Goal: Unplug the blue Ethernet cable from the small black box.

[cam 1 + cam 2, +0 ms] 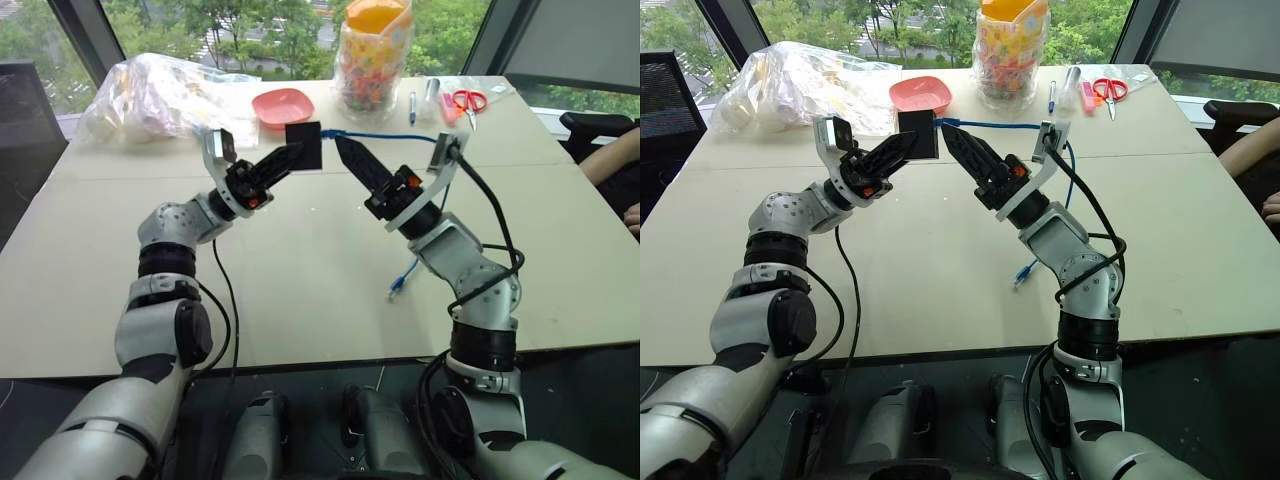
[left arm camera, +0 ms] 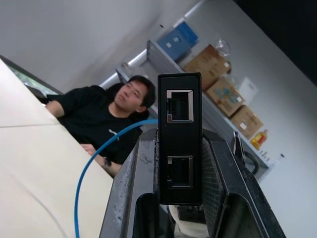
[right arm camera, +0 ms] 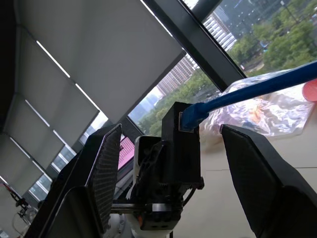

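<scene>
The left end effector [image 1: 283, 156] is clamped on the small black box [image 1: 304, 146]; the right end effector [image 3: 168, 163] stands apart. The blue Ethernet cable [image 1: 385, 135] looks light and limp, so it is probably better to grip its stiff plug at the box.

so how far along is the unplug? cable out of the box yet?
Not yet. Done: left gripper is shut on the small black box, lifted off the table. In hand: right gripper is open, fingers either side of the blue Ethernet cable near its plug. Left: close on the plug and pull it out.
</scene>
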Controlling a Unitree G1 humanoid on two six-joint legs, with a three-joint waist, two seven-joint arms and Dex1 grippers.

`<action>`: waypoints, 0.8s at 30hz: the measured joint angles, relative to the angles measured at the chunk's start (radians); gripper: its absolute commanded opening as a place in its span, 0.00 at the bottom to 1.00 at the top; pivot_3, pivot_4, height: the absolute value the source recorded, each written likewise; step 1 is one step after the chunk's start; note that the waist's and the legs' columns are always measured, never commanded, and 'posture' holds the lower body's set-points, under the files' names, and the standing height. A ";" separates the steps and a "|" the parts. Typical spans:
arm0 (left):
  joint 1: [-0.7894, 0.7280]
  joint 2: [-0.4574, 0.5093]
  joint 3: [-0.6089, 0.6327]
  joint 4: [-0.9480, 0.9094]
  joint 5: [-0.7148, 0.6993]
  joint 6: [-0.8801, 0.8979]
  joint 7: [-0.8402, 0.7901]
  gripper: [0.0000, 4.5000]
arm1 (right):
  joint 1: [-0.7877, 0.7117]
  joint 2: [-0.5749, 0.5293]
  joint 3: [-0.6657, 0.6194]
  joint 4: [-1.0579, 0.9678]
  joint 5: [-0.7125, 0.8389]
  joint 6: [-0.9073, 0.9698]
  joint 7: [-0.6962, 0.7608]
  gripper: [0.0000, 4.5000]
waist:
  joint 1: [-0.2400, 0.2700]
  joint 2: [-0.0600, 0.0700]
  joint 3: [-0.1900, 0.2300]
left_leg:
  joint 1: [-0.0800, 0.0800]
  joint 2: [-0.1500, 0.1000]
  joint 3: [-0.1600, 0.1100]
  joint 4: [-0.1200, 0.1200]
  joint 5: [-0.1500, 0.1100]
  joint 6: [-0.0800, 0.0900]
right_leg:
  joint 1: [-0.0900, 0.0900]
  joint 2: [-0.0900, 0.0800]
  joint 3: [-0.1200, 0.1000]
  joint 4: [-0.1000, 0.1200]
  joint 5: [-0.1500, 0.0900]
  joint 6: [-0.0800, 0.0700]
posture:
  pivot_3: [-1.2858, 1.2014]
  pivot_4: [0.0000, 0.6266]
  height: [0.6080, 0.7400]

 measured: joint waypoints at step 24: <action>0.095 -0.011 -0.040 -0.187 -0.149 0.087 0.133 0.11 | 0.000 -0.012 0.058 0.020 -0.016 -0.043 -0.009 0.08 | 0.000 0.000 0.000 | 0.000 -0.001 0.000 0.000 0.000 0.000 | 0.000 0.000 0.000 -0.001 -0.001 0.001 | 0.52 0.24 1.00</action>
